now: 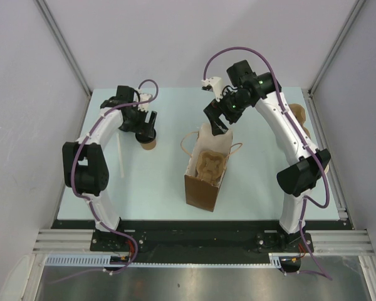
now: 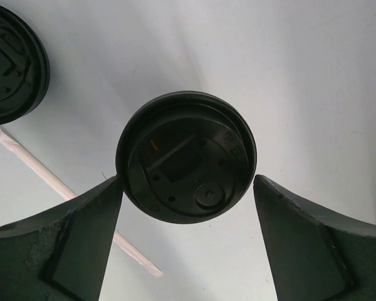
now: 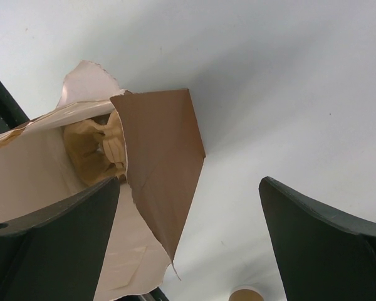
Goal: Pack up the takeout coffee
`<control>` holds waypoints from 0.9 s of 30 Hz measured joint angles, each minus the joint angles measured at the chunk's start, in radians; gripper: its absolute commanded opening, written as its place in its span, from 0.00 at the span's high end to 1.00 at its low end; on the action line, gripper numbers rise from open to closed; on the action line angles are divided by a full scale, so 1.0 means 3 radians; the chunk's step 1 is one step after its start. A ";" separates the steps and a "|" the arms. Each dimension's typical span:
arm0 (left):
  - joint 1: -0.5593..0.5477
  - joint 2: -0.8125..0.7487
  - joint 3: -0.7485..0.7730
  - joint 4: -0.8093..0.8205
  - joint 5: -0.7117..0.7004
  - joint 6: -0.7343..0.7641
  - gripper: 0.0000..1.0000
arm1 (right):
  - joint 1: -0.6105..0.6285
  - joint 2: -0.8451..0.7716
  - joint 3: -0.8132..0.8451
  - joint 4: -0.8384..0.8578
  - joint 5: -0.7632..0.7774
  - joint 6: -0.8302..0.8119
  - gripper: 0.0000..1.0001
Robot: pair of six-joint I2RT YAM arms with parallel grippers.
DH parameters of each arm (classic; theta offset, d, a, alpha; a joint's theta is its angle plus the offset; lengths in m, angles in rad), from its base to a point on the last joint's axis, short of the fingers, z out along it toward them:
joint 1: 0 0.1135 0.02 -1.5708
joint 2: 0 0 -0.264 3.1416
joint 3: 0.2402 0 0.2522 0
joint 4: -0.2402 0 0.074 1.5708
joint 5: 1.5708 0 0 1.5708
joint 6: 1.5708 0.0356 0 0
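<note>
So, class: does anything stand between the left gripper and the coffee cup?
Nothing visible does. The left gripper hangs open right over the cup, with a finger on either side of its lid.

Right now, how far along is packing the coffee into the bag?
Done: the paper bag stands open with a pulp carrier inside. In hand: the left gripper straddles the takeout coffee, jaws open, no grip yet; the right gripper is open at the bag's rim. Still to do: grip the cup, lift it, set it into the bag.
</note>
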 measured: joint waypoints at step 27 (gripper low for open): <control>0.0036 0.0117 0.0033 0.0071 0.0017 -0.0055 0.10 | 0.0010 -0.0011 -0.0005 0.0000 0.0000 0.0001 0.00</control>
